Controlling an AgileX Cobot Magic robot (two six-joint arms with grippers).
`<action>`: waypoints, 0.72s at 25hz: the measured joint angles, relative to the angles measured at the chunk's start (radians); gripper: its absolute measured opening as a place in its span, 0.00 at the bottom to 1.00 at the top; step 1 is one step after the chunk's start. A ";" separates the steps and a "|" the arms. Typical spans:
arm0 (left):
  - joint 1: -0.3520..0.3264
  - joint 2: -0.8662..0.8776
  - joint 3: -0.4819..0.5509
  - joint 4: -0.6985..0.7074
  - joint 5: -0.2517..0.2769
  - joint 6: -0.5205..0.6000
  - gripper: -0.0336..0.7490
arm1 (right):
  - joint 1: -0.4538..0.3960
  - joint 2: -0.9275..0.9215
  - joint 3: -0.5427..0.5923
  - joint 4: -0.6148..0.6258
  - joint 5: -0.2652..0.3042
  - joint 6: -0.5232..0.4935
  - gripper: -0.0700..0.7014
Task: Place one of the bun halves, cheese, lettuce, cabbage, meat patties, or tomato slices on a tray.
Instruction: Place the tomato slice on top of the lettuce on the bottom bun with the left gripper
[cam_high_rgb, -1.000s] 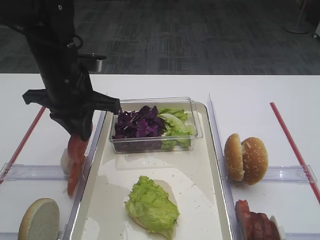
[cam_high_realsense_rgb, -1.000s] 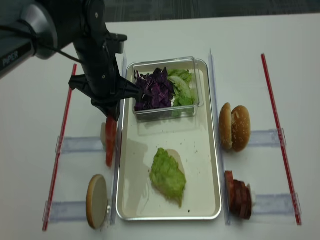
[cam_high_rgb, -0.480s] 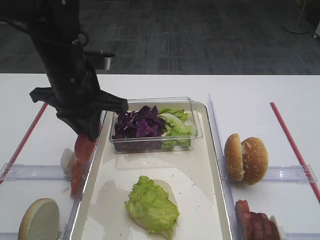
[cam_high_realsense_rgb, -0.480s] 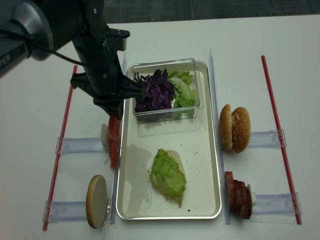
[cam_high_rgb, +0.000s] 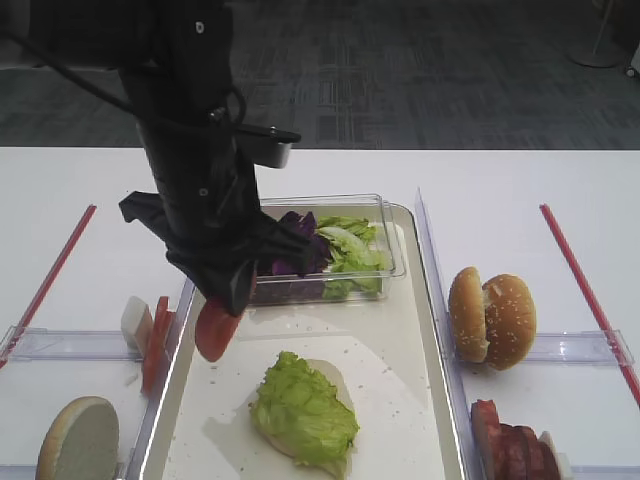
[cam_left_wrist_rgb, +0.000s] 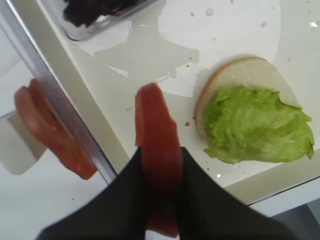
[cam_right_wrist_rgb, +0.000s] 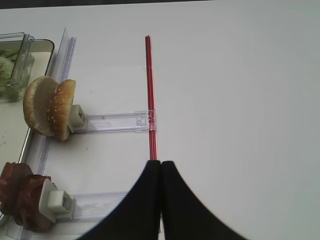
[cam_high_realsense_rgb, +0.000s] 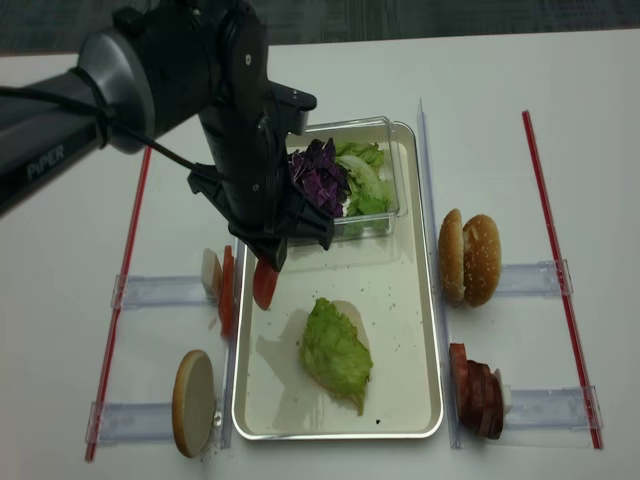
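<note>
My left gripper (cam_high_rgb: 226, 300) (cam_high_realsense_rgb: 268, 263) (cam_left_wrist_rgb: 160, 167) is shut on one tomato slice (cam_high_rgb: 214, 331) (cam_high_realsense_rgb: 265, 286) (cam_left_wrist_rgb: 157, 145), which hangs just above the tray (cam_high_rgb: 400, 375) (cam_high_realsense_rgb: 400, 300) near its left rim. On the tray lies a bun half (cam_left_wrist_rgb: 235, 80) with lettuce (cam_high_rgb: 300, 408) (cam_high_realsense_rgb: 336, 350) (cam_left_wrist_rgb: 257, 125) on top. More tomato slices (cam_high_rgb: 155, 338) (cam_high_realsense_rgb: 227, 292) (cam_left_wrist_rgb: 45, 125) stand in the left rack. My right gripper (cam_right_wrist_rgb: 160, 165) is half open and empty over the bare table.
A clear box at the tray's far end holds cabbage (cam_high_rgb: 285, 245) (cam_high_realsense_rgb: 318, 180) and green leaves (cam_high_rgb: 350, 245). Right of the tray stand two bun halves (cam_high_rgb: 490, 318) (cam_right_wrist_rgb: 50, 107) and meat patties (cam_high_rgb: 510, 440) (cam_right_wrist_rgb: 20, 202). Another bun half (cam_high_rgb: 78, 440) stands at front left.
My left arm has carried the tomato slice to the right, from over the left rack across the tray's rim. The slice now hangs over the tray.
</note>
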 joint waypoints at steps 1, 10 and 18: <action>-0.018 0.000 0.000 0.000 0.000 0.000 0.15 | 0.000 0.000 0.000 0.000 0.000 0.000 0.56; -0.174 0.000 0.000 -0.002 0.000 -0.021 0.15 | 0.000 0.000 0.000 0.000 0.000 -0.001 0.56; -0.236 0.000 0.000 -0.010 0.000 -0.025 0.15 | 0.000 0.000 0.000 0.000 0.000 -0.004 0.56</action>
